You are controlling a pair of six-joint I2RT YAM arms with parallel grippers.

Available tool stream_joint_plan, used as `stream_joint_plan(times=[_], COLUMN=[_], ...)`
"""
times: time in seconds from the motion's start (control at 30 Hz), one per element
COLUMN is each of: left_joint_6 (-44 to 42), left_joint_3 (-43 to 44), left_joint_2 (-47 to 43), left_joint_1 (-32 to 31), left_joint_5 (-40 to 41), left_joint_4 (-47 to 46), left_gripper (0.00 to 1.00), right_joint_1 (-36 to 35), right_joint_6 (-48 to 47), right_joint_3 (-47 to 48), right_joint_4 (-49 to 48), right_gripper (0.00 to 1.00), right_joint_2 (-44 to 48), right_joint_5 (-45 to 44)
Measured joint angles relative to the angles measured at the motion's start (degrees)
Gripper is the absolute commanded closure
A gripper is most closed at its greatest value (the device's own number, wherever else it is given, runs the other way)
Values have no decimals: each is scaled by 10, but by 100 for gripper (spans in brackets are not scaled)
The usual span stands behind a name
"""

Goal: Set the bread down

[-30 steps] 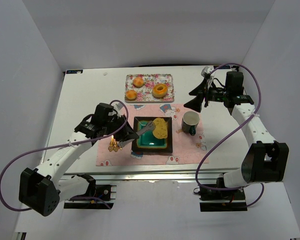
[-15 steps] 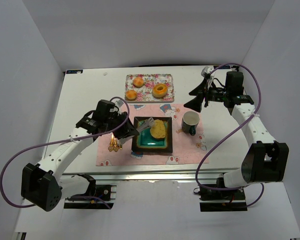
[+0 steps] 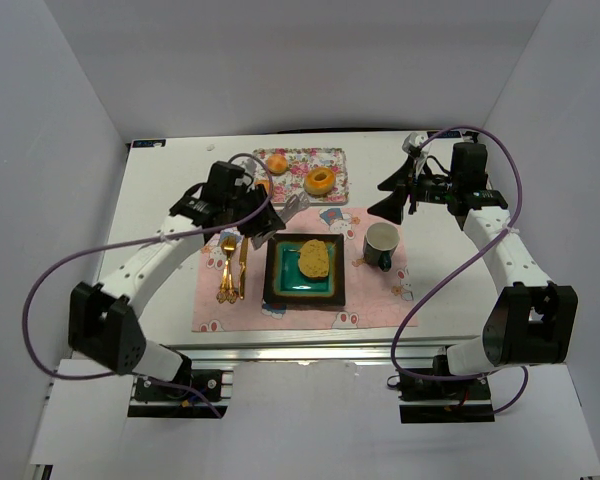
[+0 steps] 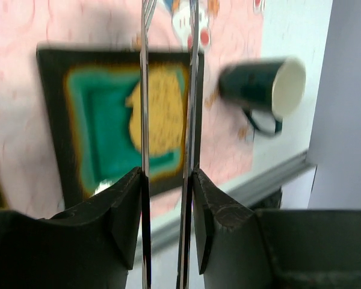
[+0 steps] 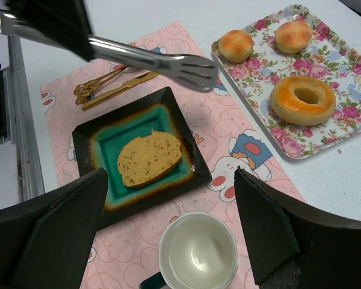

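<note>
Golden-brown and flat, the slice of bread point(image 3: 314, 258) lies in the green middle of the square black plate point(image 3: 270, 290). That plate sits on a pink bunny placemat point(image 3: 210, 310) on the white worktop point(image 3: 160, 200). The left pincer point(image 4: 167, 205) pinches a pair of silver metal tongs point(image 3: 295, 207). The tong tips hang over the mat between the plate and the flowery tray point(image 3: 295, 165), apart from the bread. The right pincer point(image 3: 388, 197) is spread wide and holds nothing, up above a dark green mug point(image 3: 381, 243). Gold cutlery point(image 3: 230, 270) lies just left of the plate. On the tray sit an orange ring donut point(image 3: 320, 181) and two round buns point(image 5: 236, 45).
</note>
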State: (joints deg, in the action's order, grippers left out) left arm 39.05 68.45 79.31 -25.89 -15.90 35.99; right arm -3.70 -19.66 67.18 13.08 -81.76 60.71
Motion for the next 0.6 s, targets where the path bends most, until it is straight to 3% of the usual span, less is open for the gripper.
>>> stream_joint_plan(times=[0.2, 0.37, 0.6], left_joint_6=[15, 10, -2], left_joint_3=[83, 170, 226], left_joint_2=[159, 282, 336], left_joint_1=[21, 41, 51], left_joint_5=[19, 30, 32], left_joint_4=[-87, -100, -95], left_gripper=[52, 52, 51], right_joint_1=[0, 0, 0], right_joint_6=[9, 14, 15], right_joint_3=[0, -5, -18], right_joint_4=[-13, -26, -31], right_gripper=[11, 11, 11], right_joint_2=[0, 2, 11], right_joint_5=[6, 9, 9])
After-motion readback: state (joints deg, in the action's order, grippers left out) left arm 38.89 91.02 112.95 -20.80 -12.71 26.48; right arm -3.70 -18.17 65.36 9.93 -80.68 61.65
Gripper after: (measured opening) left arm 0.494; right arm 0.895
